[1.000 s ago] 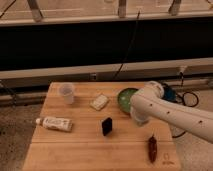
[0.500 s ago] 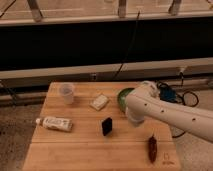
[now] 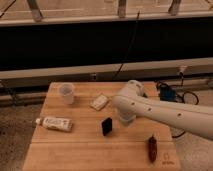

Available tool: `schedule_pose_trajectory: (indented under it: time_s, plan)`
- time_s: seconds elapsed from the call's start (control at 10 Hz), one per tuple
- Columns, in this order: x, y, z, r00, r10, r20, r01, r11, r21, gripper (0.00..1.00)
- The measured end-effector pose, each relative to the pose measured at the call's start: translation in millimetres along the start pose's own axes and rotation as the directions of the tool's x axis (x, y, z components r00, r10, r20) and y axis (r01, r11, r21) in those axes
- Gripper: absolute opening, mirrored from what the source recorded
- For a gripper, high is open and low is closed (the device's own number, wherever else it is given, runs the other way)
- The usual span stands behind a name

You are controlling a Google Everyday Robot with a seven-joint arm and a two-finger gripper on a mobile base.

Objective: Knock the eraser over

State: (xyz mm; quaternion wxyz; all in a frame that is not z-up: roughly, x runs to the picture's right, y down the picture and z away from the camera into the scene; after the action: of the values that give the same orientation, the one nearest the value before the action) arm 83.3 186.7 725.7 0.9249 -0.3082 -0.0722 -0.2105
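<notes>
The eraser (image 3: 107,126), a small black block, stands upright near the middle of the wooden table (image 3: 80,150). My white arm reaches in from the right across the table. The gripper (image 3: 124,118) hangs at the arm's end just to the right of the eraser, close to it and slightly behind it, with a narrow gap showing between them.
A clear cup (image 3: 66,93) stands at the back left. A pale flat block (image 3: 99,102) lies behind the eraser. A white tube (image 3: 54,123) lies at the left. A dark red chilli-shaped thing (image 3: 152,148) lies front right. Cables lie off the table's right edge.
The arm has swung left toward the eraser and now covers the green bowl. The eraser has not moved.
</notes>
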Motion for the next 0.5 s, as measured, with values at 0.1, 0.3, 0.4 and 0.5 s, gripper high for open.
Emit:
schedule_pose_trajectory:
  time_s: [0.1,0.3,0.4,0.5]
  plan:
    - [-5.0,-2.6,-0.2,1.000,-0.013,-0.001,0.013,1.000,-0.001,0.00]
    - [-21.6,-15.7,1.1,0.999,-0.045,-0.001,0.045,0.999,-0.001,0.00]
    - [-28.1,-21.0,1.4,0.998,-0.060,0.000,0.060,0.998,-0.001,0.00]
    - [-30.9,-24.8,2.0,0.997,-0.073,-0.003,0.073,0.997,-0.003,0.00]
